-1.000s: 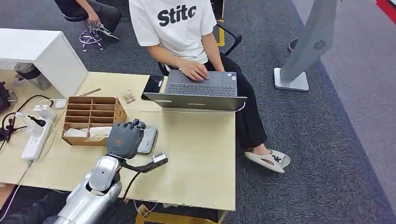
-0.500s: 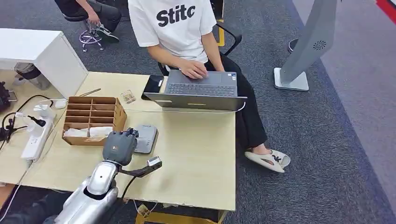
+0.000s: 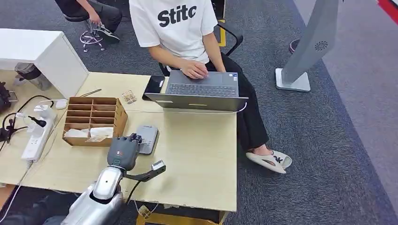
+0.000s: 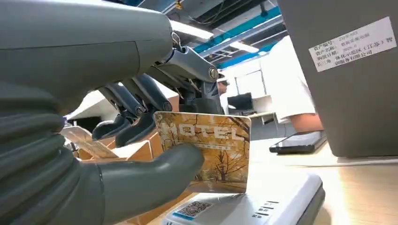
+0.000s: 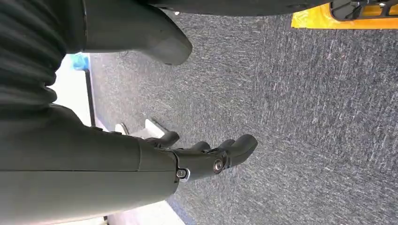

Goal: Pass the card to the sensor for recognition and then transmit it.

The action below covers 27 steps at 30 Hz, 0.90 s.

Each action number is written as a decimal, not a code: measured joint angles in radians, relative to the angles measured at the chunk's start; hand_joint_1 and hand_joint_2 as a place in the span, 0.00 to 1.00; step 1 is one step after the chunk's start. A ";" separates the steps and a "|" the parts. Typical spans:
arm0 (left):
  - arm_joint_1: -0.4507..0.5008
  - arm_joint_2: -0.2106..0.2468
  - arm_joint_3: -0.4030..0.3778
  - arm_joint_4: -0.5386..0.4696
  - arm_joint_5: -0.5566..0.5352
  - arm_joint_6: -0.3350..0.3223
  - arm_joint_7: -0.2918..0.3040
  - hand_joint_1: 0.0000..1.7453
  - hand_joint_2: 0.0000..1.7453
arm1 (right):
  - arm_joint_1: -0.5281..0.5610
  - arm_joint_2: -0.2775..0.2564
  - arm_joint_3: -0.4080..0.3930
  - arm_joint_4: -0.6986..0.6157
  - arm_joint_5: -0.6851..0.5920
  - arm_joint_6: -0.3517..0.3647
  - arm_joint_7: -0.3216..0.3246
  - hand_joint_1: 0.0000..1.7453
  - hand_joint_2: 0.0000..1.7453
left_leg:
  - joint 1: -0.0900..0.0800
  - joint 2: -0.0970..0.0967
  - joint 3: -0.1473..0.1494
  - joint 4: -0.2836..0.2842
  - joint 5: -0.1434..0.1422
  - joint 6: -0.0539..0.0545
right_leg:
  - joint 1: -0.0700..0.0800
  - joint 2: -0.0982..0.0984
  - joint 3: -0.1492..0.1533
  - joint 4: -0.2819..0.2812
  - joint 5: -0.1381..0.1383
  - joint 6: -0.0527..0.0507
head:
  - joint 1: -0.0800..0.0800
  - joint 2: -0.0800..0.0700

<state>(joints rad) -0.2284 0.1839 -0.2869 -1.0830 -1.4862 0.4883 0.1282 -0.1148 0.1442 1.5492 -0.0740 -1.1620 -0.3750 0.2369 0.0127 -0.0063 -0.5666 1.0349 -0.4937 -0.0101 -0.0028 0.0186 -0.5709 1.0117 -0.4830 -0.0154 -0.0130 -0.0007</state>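
From the head view, the left hand hovered at the near edge of the grey sensor on the counter, beside the cardboard box; what it held was hidden there. The left wrist view showed it clearly: the thumb and fingers pinched a hotel card, upright and just above the sensor's white top. The right hand hung over grey carpet, holding nothing, fingers slightly apart. A person typed on a laptop.
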 joint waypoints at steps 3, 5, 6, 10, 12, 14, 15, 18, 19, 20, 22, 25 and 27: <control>0.000 -0.001 0.000 0.000 0.018 0.014 -0.013 1.00 1.00 | 0.000 0.000 0.000 0.000 0.000 0.000 0.000 0.00 1.00 | 0.000 0.000 0.000 0.000 0.000 0.000 | 0.000 0.000 0.000 0.000 0.000 0.000 | 0.000 0.000; 0.000 -0.001 0.001 0.000 0.024 0.019 -0.015 1.00 1.00 | 0.000 0.000 0.000 0.000 0.000 0.000 0.000 0.00 1.00 | 0.000 0.000 0.000 0.000 0.000 0.000 | 0.000 0.000 0.000 0.000 0.000 0.000 | 0.000 0.000; 0.000 -0.001 0.001 0.000 0.024 0.019 -0.015 1.00 1.00 | 0.000 0.000 0.000 0.000 0.000 0.000 0.000 0.00 1.00 | 0.000 0.000 0.000 0.000 0.000 0.000 | 0.000 0.000 0.000 0.000 0.000 0.000 | 0.000 0.000; 0.000 -0.001 0.001 0.000 0.026 0.020 -0.016 1.00 1.00 | 0.000 0.000 0.000 0.000 0.000 0.000 0.000 0.00 1.00 | 0.000 0.000 0.000 0.000 0.000 0.000 | 0.000 0.000 0.000 0.000 0.000 0.000 | 0.000 0.000; 0.000 -0.001 0.010 -0.019 0.048 0.022 -0.029 1.00 1.00 | 0.000 0.000 0.000 0.000 0.000 -0.001 0.000 0.00 1.00 | 0.000 0.000 0.000 0.000 0.000 0.000 | 0.000 0.000 0.000 0.000 0.000 0.000 | 0.000 0.000; -0.009 0.010 0.038 -0.088 0.081 0.013 -0.037 1.00 1.00 | 0.000 0.000 0.000 0.000 0.000 -0.002 0.001 0.00 1.00 | 0.000 0.000 0.000 0.000 0.000 0.000 | 0.000 0.000 0.000 0.000 0.000 0.000 | 0.000 0.000; -0.037 0.031 0.078 -0.148 0.125 -0.008 -0.038 1.00 1.00 | 0.000 0.000 0.000 0.000 0.000 -0.002 0.001 0.00 1.00 | 0.000 0.000 0.000 0.000 0.000 0.000 | 0.000 0.000 0.000 0.000 0.000 0.000 | 0.000 0.000; -0.079 0.061 0.117 -0.205 0.148 -0.035 -0.041 1.00 1.00 | 0.000 0.000 0.000 0.000 -0.001 -0.002 0.001 0.00 1.00 | 0.001 0.000 0.000 0.000 0.001 -0.001 | 0.001 0.000 0.000 0.001 0.001 -0.001 | 0.000 0.000; -0.094 0.072 0.129 -0.221 0.151 -0.040 -0.044 1.00 1.00 | 0.000 0.000 0.000 0.000 0.000 -0.002 0.001 0.00 1.00 | 0.001 0.000 0.000 0.000 0.001 -0.001 | 0.001 0.000 0.000 0.001 0.001 -0.001 | 0.000 0.000; -0.108 0.082 0.139 -0.234 0.153 -0.044 -0.045 1.00 1.00 | 0.000 0.000 0.000 0.000 0.000 -0.002 0.002 0.00 1.00 | 0.001 0.000 0.000 0.000 0.001 -0.001 | 0.001 0.000 0.000 0.001 0.001 -0.001 | 0.000 0.000; -0.135 0.103 0.159 -0.262 0.153 -0.058 -0.046 1.00 1.00 | 0.000 0.000 0.000 0.000 0.011 -0.002 0.004 0.00 1.00 | 0.001 0.000 0.000 0.000 0.001 -0.001 | 0.001 0.000 0.000 0.001 0.001 -0.001 | 0.000 0.000; -0.177 0.132 0.178 -0.286 0.140 -0.080 -0.041 1.00 1.00 | -0.001 0.000 0.000 0.000 0.024 -0.002 0.010 0.00 1.00 | 0.001 0.000 0.000 0.000 0.001 -0.001 | 0.001 0.000 0.000 0.001 0.001 -0.001 | 0.000 0.000; -0.200 0.149 0.183 -0.295 0.133 -0.092 -0.038 1.00 1.00 | -0.001 0.000 0.000 0.000 0.031 -0.002 0.012 0.00 1.00 | 0.001 0.000 0.000 0.000 0.001 -0.001 | 0.001 0.000 0.000 0.001 0.001 -0.001 | 0.000 0.000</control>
<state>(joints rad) -0.4288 0.3330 -0.1034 -1.3779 -1.3531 0.3968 0.0904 -0.1156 0.1442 1.5492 -0.0740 -1.1307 -0.3769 0.2491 0.0137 -0.0061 -0.5665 1.0349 -0.4928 -0.0113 -0.0020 0.0188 -0.5713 1.0127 -0.4824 -0.0165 -0.0130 -0.0004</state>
